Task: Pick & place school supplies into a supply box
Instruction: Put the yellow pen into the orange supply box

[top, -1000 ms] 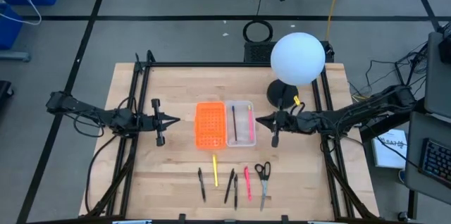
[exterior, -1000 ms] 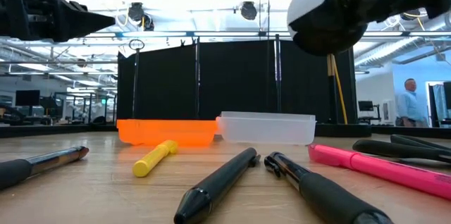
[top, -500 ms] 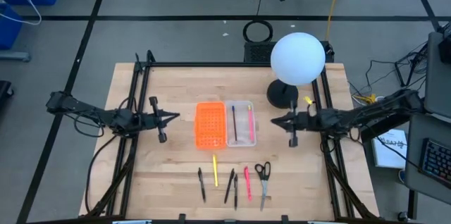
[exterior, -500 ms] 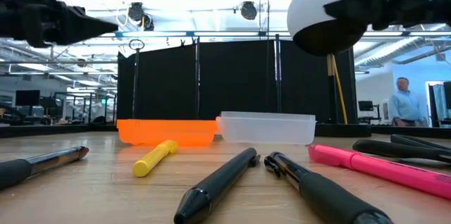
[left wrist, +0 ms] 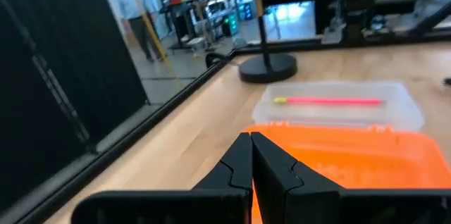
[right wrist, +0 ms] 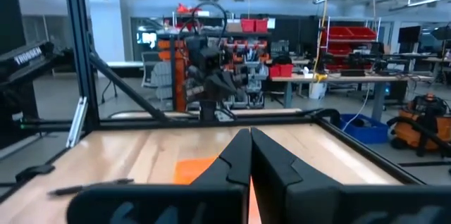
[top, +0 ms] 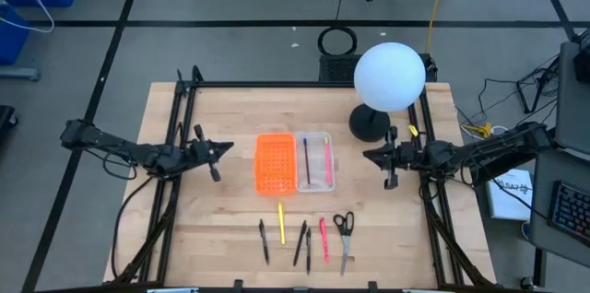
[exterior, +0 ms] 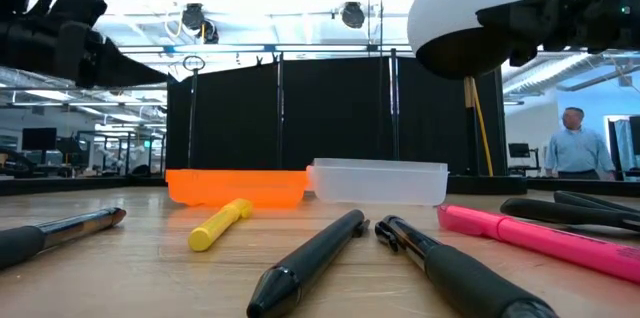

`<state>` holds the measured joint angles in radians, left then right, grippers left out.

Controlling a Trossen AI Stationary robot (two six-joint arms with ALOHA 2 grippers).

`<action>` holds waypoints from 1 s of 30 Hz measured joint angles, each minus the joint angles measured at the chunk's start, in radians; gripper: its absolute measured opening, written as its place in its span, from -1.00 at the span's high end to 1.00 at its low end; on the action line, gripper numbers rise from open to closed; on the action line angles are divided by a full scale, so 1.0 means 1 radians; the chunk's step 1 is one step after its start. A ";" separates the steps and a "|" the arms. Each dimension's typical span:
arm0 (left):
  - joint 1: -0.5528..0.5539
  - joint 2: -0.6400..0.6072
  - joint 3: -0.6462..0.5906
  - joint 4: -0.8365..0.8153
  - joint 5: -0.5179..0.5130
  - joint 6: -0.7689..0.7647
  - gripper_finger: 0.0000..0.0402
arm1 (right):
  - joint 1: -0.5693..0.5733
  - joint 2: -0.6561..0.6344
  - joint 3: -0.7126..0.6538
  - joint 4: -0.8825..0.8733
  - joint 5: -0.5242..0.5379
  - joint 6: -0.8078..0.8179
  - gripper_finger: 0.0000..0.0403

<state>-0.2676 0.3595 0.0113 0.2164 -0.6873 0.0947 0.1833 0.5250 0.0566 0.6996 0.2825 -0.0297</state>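
Observation:
The supply box lies open mid-table, its orange half (top: 275, 164) joined to its clear half (top: 315, 161). A black pen (top: 305, 158) and a pink pen (top: 326, 160) lie in the clear half. On the near table lie a yellow marker (top: 282, 222), three black pens (top: 264, 240), a pink pen (top: 324, 238) and the scissors (top: 343, 233). My left gripper (top: 228, 146) hovers left of the box, shut and empty, and shows shut in its wrist view (left wrist: 251, 138). My right gripper (top: 367, 155) hovers right of the box, shut and empty, and also shows in its wrist view (right wrist: 249, 134).
A white globe lamp (top: 389, 76) stands on its dark base (top: 369, 124) at the far right, close to my right arm. Black frame rails (top: 175, 146) run along the table's left and right sides. A person (exterior: 573, 150) stands in the room beyond.
My right gripper has drawn back from the box's clear half toward the table's right edge, staying above the table. My left gripper has stayed left of the box and has turned about its own axis.

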 joint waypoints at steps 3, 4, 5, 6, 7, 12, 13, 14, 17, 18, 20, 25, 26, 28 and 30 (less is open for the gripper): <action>0.000 0.000 0.000 -0.046 -0.011 -0.040 0.96 | 0.000 0.000 -0.001 0.017 -0.016 0.003 1.00; 0.000 0.000 0.000 -0.053 -0.012 -0.069 0.96 | 0.000 0.000 -0.002 0.022 -0.037 0.003 1.00; 0.000 0.000 0.000 -0.058 -0.012 -0.099 0.96 | 0.000 0.000 -0.002 0.025 -0.064 0.003 1.00; 0.000 0.000 0.000 -0.060 -0.010 -0.133 0.96 | 0.000 0.000 -0.002 0.027 -0.090 0.003 1.00; 0.000 0.000 0.000 -0.062 0.003 -0.158 0.96 | 0.000 0.000 -0.002 0.027 -0.113 0.004 1.00; -0.004 0.041 0.001 -0.097 0.067 -0.182 0.96 | 0.002 0.001 -0.003 -0.002 -0.156 0.051 1.00; -0.006 0.056 0.011 -0.104 0.084 -0.185 0.96 | 0.002 0.001 -0.003 -0.001 -0.156 0.060 1.00; -0.011 0.075 0.026 -0.106 0.110 -0.187 0.96 | 0.002 0.000 -0.003 0.001 -0.155 0.066 1.00; -0.033 0.147 0.106 -0.150 0.182 -0.170 0.96 | 0.002 0.000 -0.003 -0.001 -0.154 0.066 1.00; -0.047 0.180 0.145 -0.173 0.200 -0.152 0.96 | 0.002 0.000 -0.003 -0.002 -0.154 0.062 1.00; -0.075 0.258 0.240 -0.229 0.211 -0.120 0.96 | 0.001 0.001 -0.004 0.000 -0.147 0.048 1.00; -0.116 0.491 0.541 -0.428 0.231 -0.098 0.96 | 0.000 0.001 -0.004 -0.001 -0.071 0.037 1.00; -0.120 0.543 0.603 -0.467 0.240 -0.091 0.96 | 0.000 0.002 -0.004 -0.008 -0.068 0.036 1.00; -0.128 0.648 0.717 -0.534 0.242 -0.070 0.96 | 0.000 0.005 -0.004 -0.008 -0.070 0.023 1.00; -0.126 0.752 0.828 -0.575 0.242 -0.067 0.96 | 0.000 0.005 -0.004 -0.005 -0.073 0.020 1.00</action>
<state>-0.3933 1.1116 0.8391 -0.3589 -0.4450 0.0275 0.1833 0.5297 0.0523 0.6950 0.2092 -0.0098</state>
